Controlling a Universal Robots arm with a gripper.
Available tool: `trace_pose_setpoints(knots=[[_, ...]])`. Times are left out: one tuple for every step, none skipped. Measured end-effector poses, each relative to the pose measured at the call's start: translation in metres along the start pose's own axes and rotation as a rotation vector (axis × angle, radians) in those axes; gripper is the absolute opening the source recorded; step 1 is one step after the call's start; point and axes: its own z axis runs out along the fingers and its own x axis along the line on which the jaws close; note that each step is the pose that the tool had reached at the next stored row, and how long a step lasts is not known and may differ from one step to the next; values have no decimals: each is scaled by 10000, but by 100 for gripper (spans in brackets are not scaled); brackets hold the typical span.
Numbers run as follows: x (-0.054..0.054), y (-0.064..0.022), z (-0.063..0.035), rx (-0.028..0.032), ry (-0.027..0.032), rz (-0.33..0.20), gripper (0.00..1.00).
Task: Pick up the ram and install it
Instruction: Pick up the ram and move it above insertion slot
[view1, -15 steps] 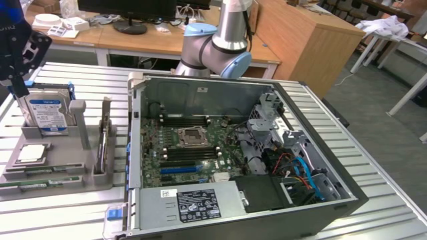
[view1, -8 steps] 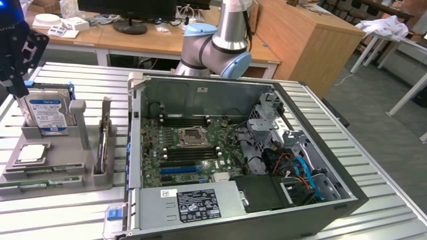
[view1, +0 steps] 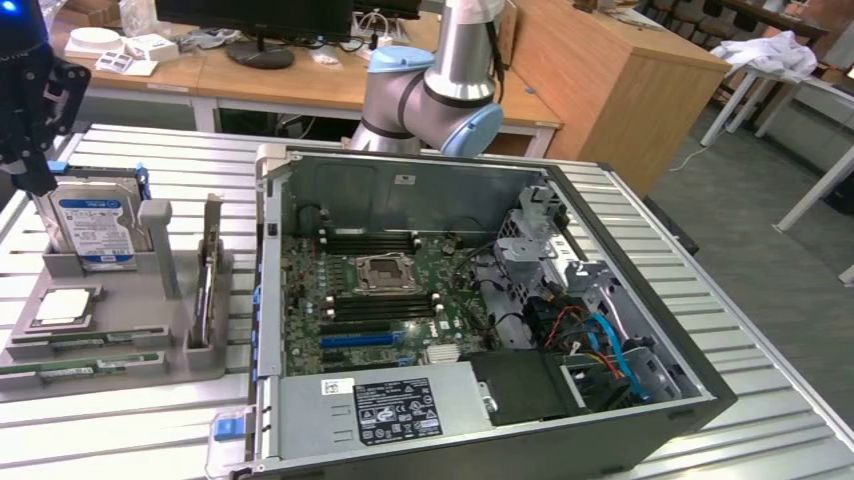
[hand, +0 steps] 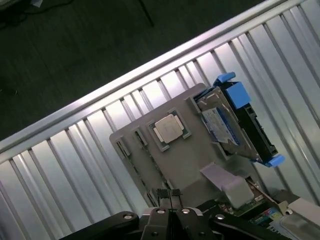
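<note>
A slatted metal surface (view1: 120, 430) carries everything in the scene. Most of its middle is taken up by an open computer case (view1: 387, 190), laid on its side so that the green motherboard (view1: 387, 300) is exposed; four dark memory slots are seen on either side of the central socket. The grey arm (view1: 447, 90) with its pale blue joint caps is mounted behind the case, at the surface's far edge. A grey holder (view1: 134, 312) is placed between the case and the surface's edge at the exterior view's left. At the holder's far end a hard drive (view1: 91, 225) with a blue-white label is stood upright. A dark tool head (view1: 34, 120) is hung above that far corner of the holder, close to the drive. In the wrist view the fingers (hand: 162, 196) are seen clenched against each other with nothing gripped between them, held above the holder and apart from it. The ram (view1: 94, 344), a long green stick, is lodged in a slot along the holder's near end, towards the surface's near edge, untouched and well apart from the fingers. A second green stick (view1: 67, 367) is set just in front of it, and a thin board (view1: 210, 280) is stood on edge along the holder's side nearest the case. A square silver processor (view1: 64, 305) is seated in a recess between the drive and the ram.
</note>
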Motion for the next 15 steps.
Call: trace_pose_setpoints(knots=[[0,0,0,-3,7,-165,11],[0,0,1,-5,15,-343,11],[0,0,1,-8,22,-505,11],[0,0,1,-11,29,-666,11],[0,0,2,-14,37,-827,11],[0,0,2,-16,43,-979,11],[0,0,3,-19,50,-1140,11],[0,0,3,-22,57,-1296,11],[0,0,3,-25,65,-1457,11],[0,0,3,-27,71,-1604,11],[0,0,3,-30,78,-1749,11],[0,0,4,-32,84,-1895,11],[0,0,4,-35,91,-2045,11],[0,0,5,-37,97,-2190,11],[0,0,5,-40,103,-2336,11]])
